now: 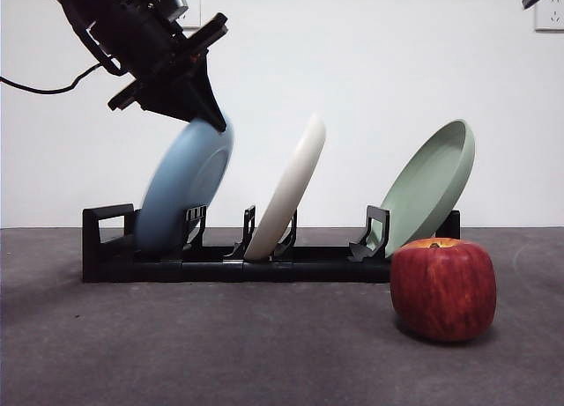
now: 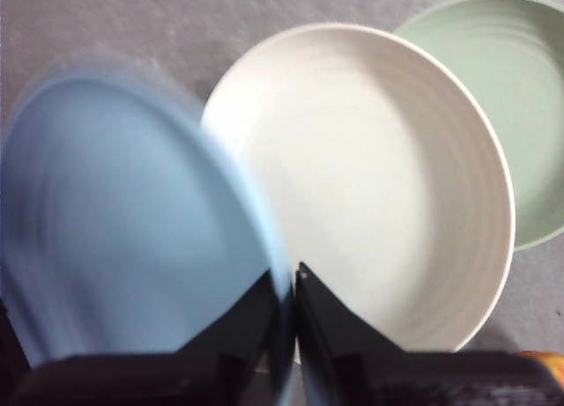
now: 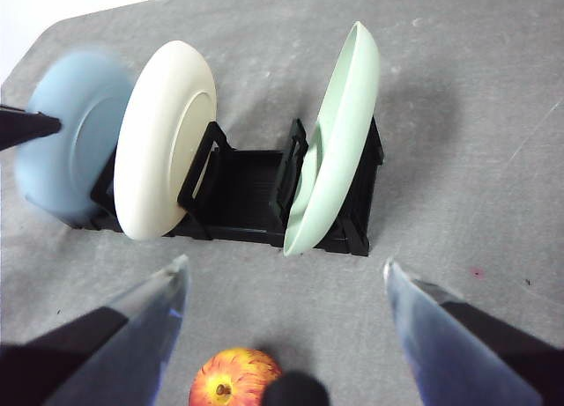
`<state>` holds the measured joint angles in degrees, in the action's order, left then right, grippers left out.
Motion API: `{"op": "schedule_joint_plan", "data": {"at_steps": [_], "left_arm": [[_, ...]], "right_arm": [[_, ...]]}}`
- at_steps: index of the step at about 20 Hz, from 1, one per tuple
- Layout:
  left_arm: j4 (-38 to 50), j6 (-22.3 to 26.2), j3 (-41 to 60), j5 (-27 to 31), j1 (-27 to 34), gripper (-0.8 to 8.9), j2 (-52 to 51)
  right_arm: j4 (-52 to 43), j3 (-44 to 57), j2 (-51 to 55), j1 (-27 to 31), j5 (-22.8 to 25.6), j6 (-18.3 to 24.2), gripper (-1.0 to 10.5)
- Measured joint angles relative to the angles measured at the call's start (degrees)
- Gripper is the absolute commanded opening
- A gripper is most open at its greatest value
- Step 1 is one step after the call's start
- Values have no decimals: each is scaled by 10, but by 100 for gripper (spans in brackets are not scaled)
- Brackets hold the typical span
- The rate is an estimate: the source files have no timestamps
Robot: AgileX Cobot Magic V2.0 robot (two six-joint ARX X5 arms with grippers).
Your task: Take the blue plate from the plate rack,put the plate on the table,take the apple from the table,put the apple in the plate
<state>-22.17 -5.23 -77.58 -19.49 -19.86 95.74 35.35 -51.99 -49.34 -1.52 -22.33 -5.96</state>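
At the upper left of the front view, the left gripper (image 1: 214,120) is pinching the top rim of the blue plate (image 1: 181,195), standing edge-up in the plate rack (image 1: 106,247); the lift goes straight upward. The right gripper (image 3: 282,291) is waiting open above the apple (image 1: 443,287).

A cream-white plate (image 1: 288,193) stands at the centre of the front view, tilted so its upper rim leans toward the right of the frame; in the left wrist view (image 2: 370,181) its ringed inner face fills the middle of the picture. A pale green plate (image 1: 429,188) stands right of centre in the front view, leaning the same way, and shows edge-on near the upper middle of the right wrist view (image 3: 337,142). A white wall (image 1: 352,62) fills the background, with a wall socket (image 1: 549,13) at the upper right corner and a black cable (image 1: 48,86) at the upper left edge.
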Motion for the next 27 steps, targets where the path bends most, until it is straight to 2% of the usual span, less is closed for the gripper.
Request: {"op": "schedule_joint_plan", "data": {"at_steps": [4, 8, 13, 15, 17, 19, 21, 23, 27], "left_arm": [[2, 1, -6, 3, 0, -9, 0], [-37, 4, -90, 5, -2, -9, -14], [-214, 64, -268, 14, -27, -9, -49], [-286, 97, -304, 15, -46, -8, -76], [-344, 120, -306, 22, -62, -8, -117], [-413, 140, -306, 60, -73, -8, -153], [-483, 158, -306, 119, -89, -8, -181], [-537, 167, -306, 143, -108, -9, -198], [-545, 165, -300, 147, -149, -8, -208]], "right_arm": [[0, 0, 0, 0, 0, 0, 379], [0, 0, 0, 0, 0, 0, 379], [1, 0, 0, 0, 0, 0, 379], [1, 0, -1, 0, 0, 0, 380], [2, 0, -1, 0, 0, 0, 384], [10, 0, -1, 0, 0, 0, 400], [19, 0, -1, 0, 0, 0, 528], [24, 0, -1, 0, 0, 0, 544], [24, 0, -1, 0, 0, 0, 540]]}}
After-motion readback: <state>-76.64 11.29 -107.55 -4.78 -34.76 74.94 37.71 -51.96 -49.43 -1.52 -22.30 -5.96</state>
